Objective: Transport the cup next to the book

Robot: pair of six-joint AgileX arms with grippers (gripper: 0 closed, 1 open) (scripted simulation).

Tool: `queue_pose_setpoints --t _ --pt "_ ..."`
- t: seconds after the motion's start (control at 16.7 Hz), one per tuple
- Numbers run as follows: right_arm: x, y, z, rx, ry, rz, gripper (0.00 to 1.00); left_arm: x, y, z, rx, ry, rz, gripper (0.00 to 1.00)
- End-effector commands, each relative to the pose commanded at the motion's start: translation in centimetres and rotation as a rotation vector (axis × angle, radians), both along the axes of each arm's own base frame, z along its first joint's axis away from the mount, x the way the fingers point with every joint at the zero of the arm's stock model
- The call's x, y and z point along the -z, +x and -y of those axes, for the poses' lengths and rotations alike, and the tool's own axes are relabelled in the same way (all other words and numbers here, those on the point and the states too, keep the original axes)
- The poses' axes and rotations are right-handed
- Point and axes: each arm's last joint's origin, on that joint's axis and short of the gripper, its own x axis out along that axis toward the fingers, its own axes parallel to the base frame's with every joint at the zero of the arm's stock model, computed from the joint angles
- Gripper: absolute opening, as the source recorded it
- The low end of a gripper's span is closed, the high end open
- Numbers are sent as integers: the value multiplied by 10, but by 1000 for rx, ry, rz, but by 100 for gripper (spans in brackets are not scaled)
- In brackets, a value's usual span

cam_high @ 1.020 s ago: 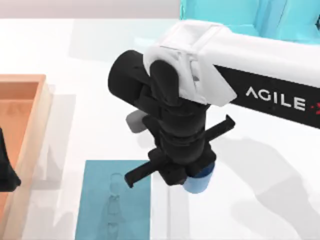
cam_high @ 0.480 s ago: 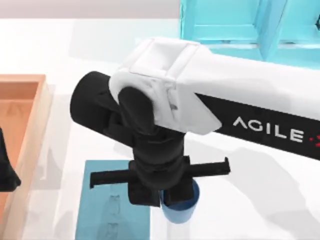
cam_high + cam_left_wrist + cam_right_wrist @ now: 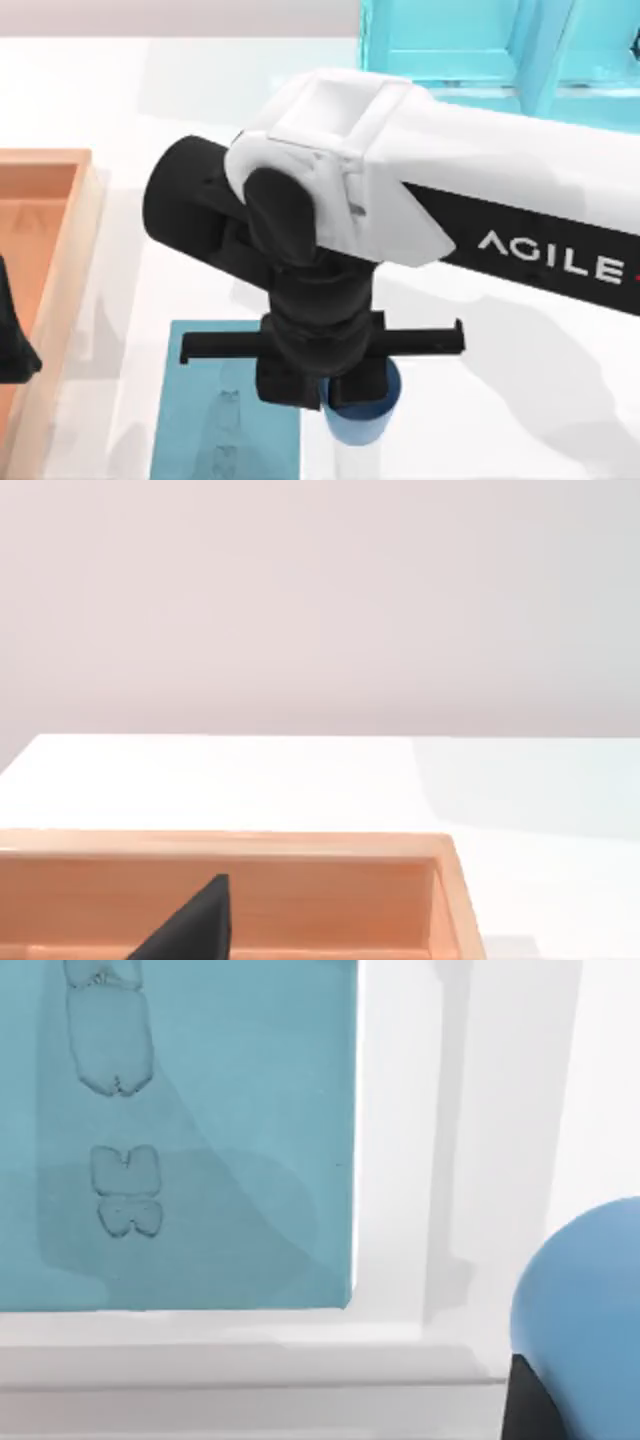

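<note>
Since a second ago your right gripper (image 3: 335, 385) has carried the cup (image 3: 358, 420) leftward; it now sits just beside the book (image 3: 215, 420) (right edge), fingers closed on the cup, table (image 3: 520, 400) beneath.

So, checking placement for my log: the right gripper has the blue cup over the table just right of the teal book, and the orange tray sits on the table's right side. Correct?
Not quite. The orange tray sits on the table's left side, as the top view shows. The rest holds: the right gripper has the blue cup just right of the teal book.
</note>
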Motion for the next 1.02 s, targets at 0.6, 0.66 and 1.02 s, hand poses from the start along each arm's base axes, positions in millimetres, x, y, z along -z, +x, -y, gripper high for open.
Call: queue_pose_setpoints --t 0.6,0.66,1.02 --pt "61 -1 10 -2 2 2 0 0 0 0 0 0 0 100" --pt "63 -1 10 1 2 2 0 0 0 0 0 0 0 100" --pt "63 -1 11 1 2 2 23 0 0 0 0 0 0 100"
